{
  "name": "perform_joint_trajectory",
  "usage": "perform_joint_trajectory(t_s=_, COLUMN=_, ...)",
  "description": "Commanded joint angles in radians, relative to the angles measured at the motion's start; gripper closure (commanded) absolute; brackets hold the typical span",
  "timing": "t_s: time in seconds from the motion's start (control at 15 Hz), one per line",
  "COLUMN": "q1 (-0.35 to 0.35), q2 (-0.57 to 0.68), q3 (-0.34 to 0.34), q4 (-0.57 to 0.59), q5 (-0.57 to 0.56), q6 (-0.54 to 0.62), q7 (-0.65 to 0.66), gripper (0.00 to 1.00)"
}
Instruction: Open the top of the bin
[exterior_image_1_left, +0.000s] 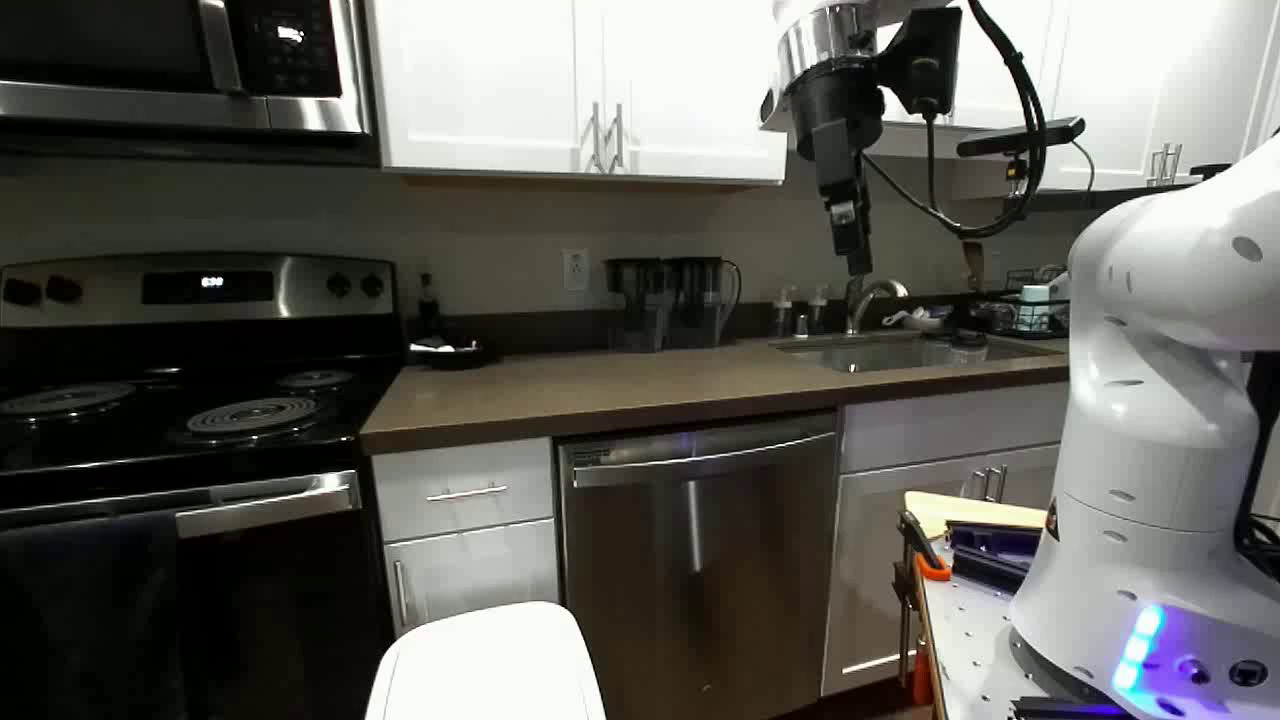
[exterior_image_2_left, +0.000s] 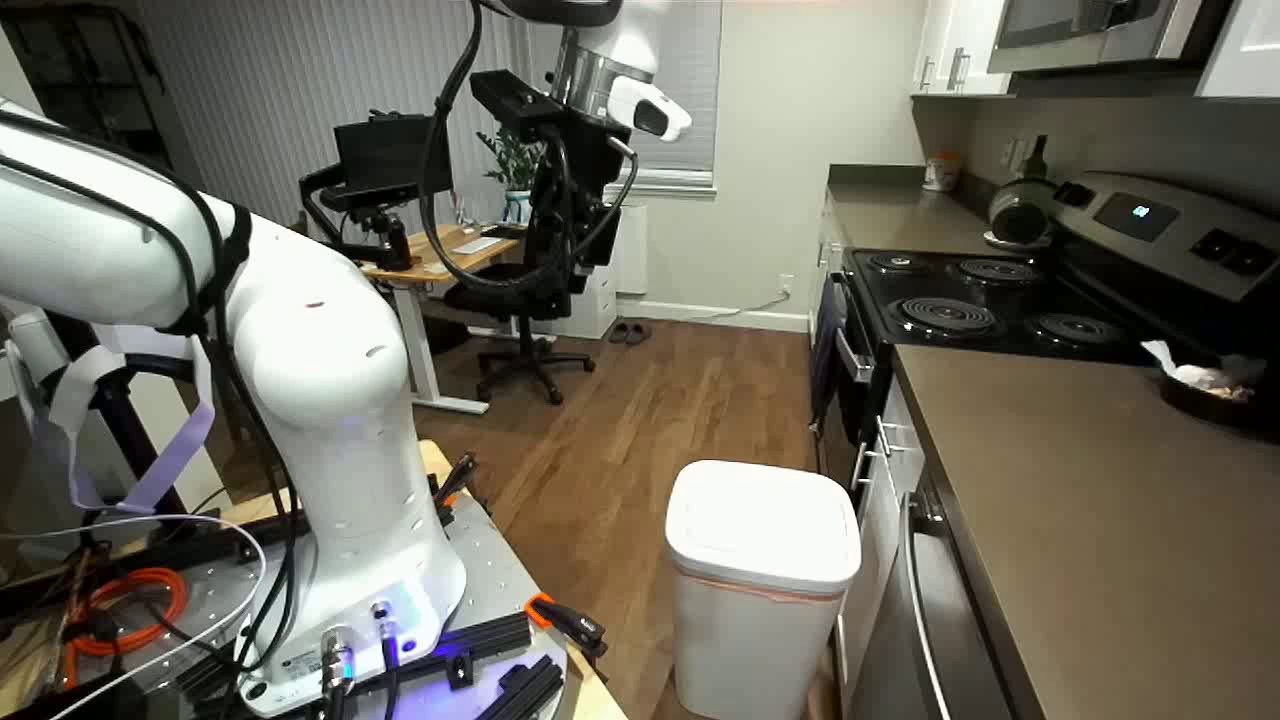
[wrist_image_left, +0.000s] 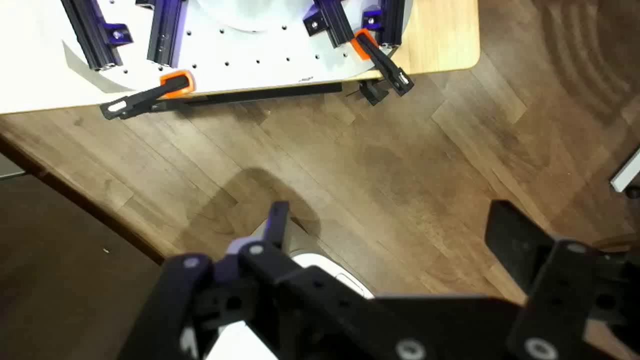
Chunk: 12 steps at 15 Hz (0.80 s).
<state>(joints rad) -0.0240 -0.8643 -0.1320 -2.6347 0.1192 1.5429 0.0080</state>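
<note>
Hand wide, well apart from the upright bin: long axis vertical, closed top face-up.

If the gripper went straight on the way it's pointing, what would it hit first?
Probably the wooden floor, framed by the open gripper in the wrist view; one side might clip the bin lid, depth being unclear.

Wood floor, pale wall, white cabinets.

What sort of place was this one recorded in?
Most likely a home kitchen, perhaps in an apartment. Both exterior views show a coil-burner stove and a steel dishwasher; in an exterior view a desk stands farther back, so it seems to open onto a work area.
</note>
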Motion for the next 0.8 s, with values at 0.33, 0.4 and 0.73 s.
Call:
perform_joint_trajectory(t_s=0.33, q1=-0.024, q2=0.003, q3=0.018, q4=0.002, q5=0.011, q6=-0.003, q7=-0.015, gripper=0.0)
perform_joint_trajectory(t_s=0.4, q1=-0.024, q2=0.003, q3=0.018, q4=0.002, q5=0.011, q6=-0.003, q7=-0.015, gripper=0.0)
perform_joint_trajectory(t_s=0.73, q1=-0.016, q2=0.033, q3=0.019, q4=-0.001, q5=0.012, q6=0.024, q7=-0.025, gripper=0.0)
